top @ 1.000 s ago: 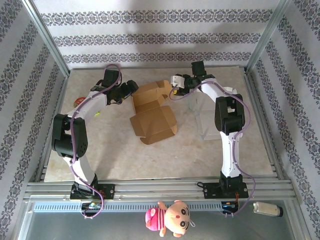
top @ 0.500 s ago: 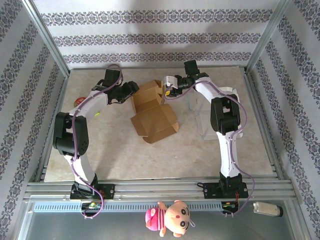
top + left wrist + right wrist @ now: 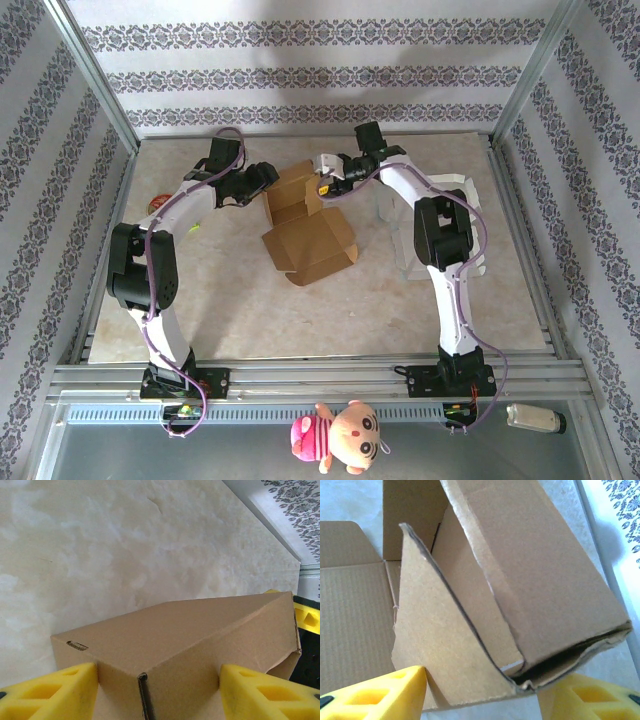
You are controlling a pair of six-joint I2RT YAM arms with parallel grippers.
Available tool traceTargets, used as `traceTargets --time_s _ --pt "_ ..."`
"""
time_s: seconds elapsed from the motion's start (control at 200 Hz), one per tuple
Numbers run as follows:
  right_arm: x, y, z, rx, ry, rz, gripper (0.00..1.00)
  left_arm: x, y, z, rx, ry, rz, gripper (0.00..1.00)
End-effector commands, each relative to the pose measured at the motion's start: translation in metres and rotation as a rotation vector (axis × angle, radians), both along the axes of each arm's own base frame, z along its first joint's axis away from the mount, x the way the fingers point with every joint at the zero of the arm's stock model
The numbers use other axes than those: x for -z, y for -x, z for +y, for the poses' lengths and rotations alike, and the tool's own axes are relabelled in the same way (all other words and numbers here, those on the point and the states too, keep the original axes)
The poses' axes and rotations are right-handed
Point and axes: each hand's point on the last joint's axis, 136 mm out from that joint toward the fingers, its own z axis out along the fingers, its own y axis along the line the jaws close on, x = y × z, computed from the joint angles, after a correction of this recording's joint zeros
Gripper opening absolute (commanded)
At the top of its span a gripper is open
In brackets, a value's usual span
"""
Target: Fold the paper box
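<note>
The brown paper box (image 3: 310,240) lies mid-table, its lid panel spread flat toward me and its far part standing up. My left gripper (image 3: 262,182) is at the box's far left end. In the left wrist view both yellow pads press the box's end wall (image 3: 165,655) from either side, so the left gripper (image 3: 157,680) is shut on it. My right gripper (image 3: 325,185) is at the far right end. In the right wrist view a raised side flap (image 3: 440,645) and the box's crumpled corner (image 3: 560,665) sit between the parted fingers of the right gripper (image 3: 482,685).
A clear plastic container (image 3: 430,235) stands right of the box under the right arm. A small orange object (image 3: 160,203) lies at the table's left edge. Metal frame rails bound the table. A plush doll (image 3: 335,435) lies off the table at the front.
The right arm has swung left and pushed the box's right end inward and up, so the far part is narrower. Both grippers have narrowed onto the cardboard. The left arm has barely moved.
</note>
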Motion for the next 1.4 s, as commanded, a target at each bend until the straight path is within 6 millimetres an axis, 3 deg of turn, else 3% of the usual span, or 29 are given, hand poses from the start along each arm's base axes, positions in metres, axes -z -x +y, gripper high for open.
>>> traceTargets --time_s 0.0,0.11,0.265,0.505,0.715,0.874,0.994,1.119,1.244,1.394 --pt "0.016 0.008 0.017 0.009 0.046 0.038 0.55 0.011 0.003 -0.003 0.026 -0.006 0.02 0.63" --pt "0.025 0.001 0.019 0.085 0.103 0.026 0.5 0.011 0.004 -0.004 0.025 -0.002 0.016 0.63" --pt "0.02 -0.002 0.026 0.197 0.072 0.079 0.5 0.012 0.005 -0.005 0.023 0.006 0.013 0.63" --pt "0.034 -0.001 0.034 0.368 0.122 0.128 0.52 0.01 0.004 -0.008 0.014 0.03 0.003 0.64" --pt "0.037 -0.011 0.033 0.483 0.171 0.085 0.33 -0.005 0.004 -0.011 0.014 0.066 -0.022 0.73" --pt "0.03 -0.01 0.027 0.53 0.171 0.091 0.16 -0.046 0.01 -0.015 0.012 0.134 -0.093 0.84" --pt "0.018 -0.007 0.023 0.574 0.142 0.127 0.05 -0.079 0.023 -0.004 -0.034 0.131 -0.167 0.88" --pt "-0.002 0.007 0.021 0.634 0.098 0.242 0.03 -0.097 0.044 0.01 -0.102 0.123 -0.196 0.9" --pt "-0.025 0.032 0.023 0.682 -0.004 0.425 0.03 -0.093 0.069 0.02 -0.153 0.141 -0.177 0.9" --pt "-0.012 0.06 0.015 0.786 0.002 0.511 0.04 -0.093 0.098 0.019 -0.151 0.184 -0.186 0.91"
